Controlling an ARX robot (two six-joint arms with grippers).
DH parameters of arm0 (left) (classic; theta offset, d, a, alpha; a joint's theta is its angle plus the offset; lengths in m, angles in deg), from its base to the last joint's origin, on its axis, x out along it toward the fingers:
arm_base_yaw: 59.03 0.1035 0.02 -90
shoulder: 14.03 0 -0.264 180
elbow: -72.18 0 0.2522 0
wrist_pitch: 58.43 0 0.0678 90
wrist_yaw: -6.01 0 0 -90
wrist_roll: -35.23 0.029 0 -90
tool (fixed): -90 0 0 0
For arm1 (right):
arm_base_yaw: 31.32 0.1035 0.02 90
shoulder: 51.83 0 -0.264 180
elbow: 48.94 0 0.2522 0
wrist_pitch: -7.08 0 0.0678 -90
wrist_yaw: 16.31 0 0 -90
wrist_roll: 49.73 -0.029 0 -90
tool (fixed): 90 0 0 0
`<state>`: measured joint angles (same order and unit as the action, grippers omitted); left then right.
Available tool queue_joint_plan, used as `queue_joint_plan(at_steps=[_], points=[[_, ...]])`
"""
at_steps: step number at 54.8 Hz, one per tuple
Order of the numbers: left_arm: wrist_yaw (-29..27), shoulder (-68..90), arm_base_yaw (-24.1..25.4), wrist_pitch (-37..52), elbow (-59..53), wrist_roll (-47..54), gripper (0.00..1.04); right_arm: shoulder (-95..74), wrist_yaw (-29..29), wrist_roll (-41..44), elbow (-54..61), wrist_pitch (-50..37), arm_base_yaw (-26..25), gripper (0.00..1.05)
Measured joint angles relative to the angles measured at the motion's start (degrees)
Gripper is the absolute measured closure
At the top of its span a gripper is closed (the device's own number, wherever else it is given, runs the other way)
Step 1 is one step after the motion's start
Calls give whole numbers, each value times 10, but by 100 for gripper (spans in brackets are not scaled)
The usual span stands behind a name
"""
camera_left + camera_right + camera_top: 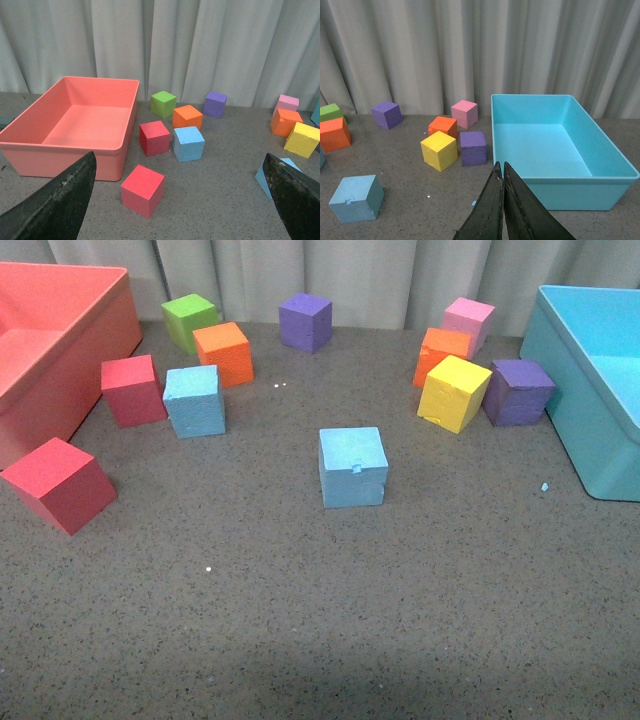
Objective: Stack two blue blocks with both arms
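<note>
One sky-blue block with a small notch [353, 466] sits in the middle of the grey table; it also shows in the left wrist view [272, 176] and the right wrist view [356, 198]. The other sky-blue block [194, 400] sits at the back left beside a red cube; it shows in the left wrist view [188, 143]. Neither arm shows in the front view. My left gripper [180, 195] is open and empty, with its fingers wide apart above the table. My right gripper [500, 167] is shut and empty, in front of the turquoise bin.
A salmon bin [40, 350] stands at the left and a turquoise bin [590, 390] at the right. Two red cubes [60, 484] [133, 390], green [189, 321], orange [223, 353], purple [305, 321], pink [468, 320], yellow [453, 392] and another purple cube [518, 391] lie about.
</note>
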<state>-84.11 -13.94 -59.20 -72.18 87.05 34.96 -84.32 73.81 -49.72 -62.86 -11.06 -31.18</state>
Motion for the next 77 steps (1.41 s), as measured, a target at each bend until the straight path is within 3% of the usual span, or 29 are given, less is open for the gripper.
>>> queue_joint_plan(at_steps=[25, 55, 61, 77], points=[[0, 0, 0, 0, 0, 0, 7, 138, 0, 0, 0, 131, 0, 104], [0, 0, 0, 0, 0, 0, 7, 226, 0, 0, 0, 218, 0, 104], [0, 0, 0, 0, 0, 0, 7, 298, -2, 0, 0, 310, 0, 104], [0, 0, 0, 0, 0, 0, 7, 322, -2, 0, 0, 318, 0, 104]])
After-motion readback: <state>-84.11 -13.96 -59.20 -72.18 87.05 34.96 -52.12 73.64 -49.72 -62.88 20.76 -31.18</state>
